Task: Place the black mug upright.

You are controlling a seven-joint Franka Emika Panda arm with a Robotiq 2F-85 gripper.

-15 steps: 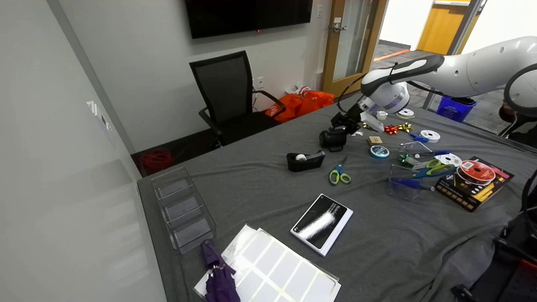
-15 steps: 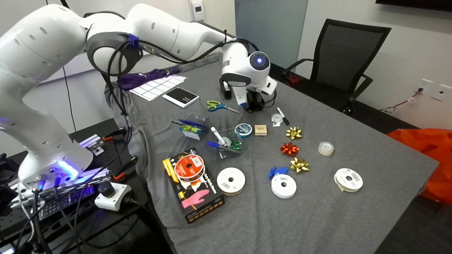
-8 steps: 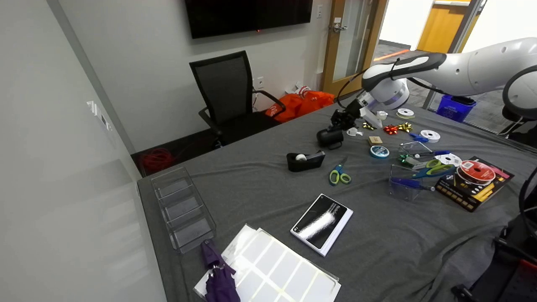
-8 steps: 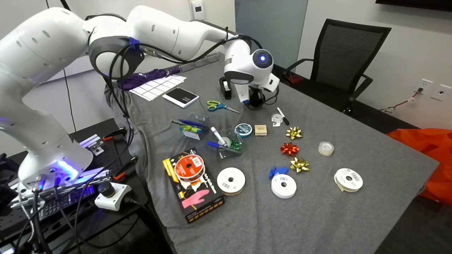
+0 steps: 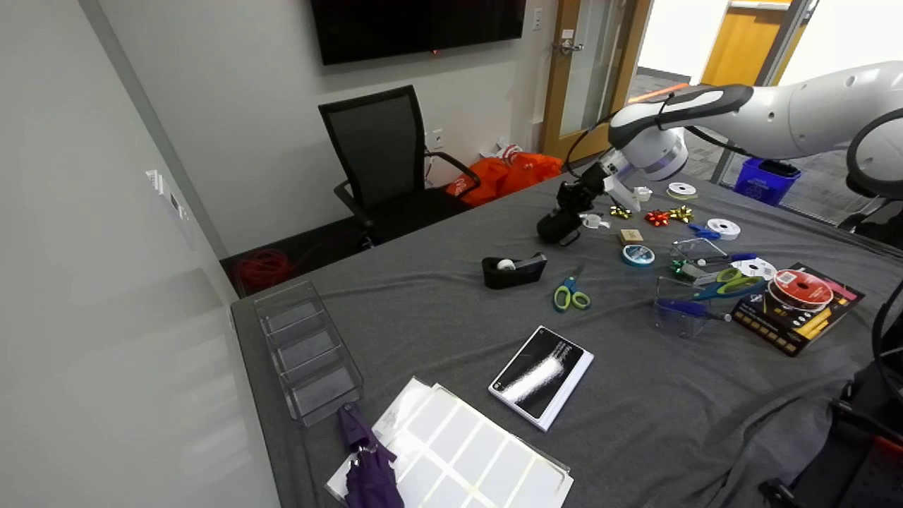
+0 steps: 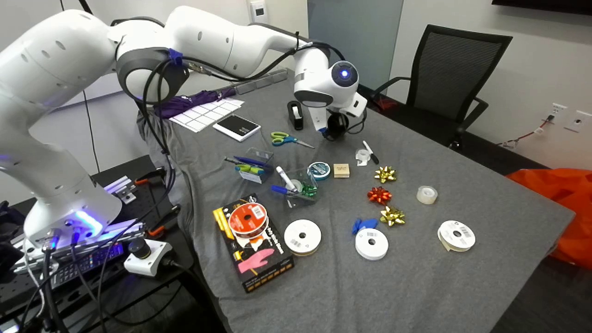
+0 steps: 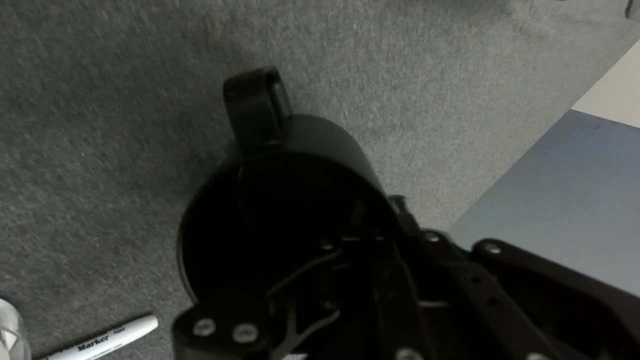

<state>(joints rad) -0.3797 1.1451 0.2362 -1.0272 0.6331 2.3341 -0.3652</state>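
Jaws of the gripper nearly together, pinching one wall of the black mug at the rim, as far as the dark shapes allow a reading: one finger lies outside, and its partner appears to reach into the mouth, its tip lost in shadow. Mug tilted, mouth toward the gripper, handle out to one side; contact between base and desk cannot be made out. Chief hazard: held by a single smooth wall, the mug may pivot about the pinch and swing onto its side as the base is pressed down. Release before the base sits flat would probably topple it. A broad turn of the wrist could catch the marker or the tape dispenser, both near. Farther off runs the desk edge facing the chair; the mug is closer to it than to either end corner, so a fallen mug could roll that way, though the handle should check it.
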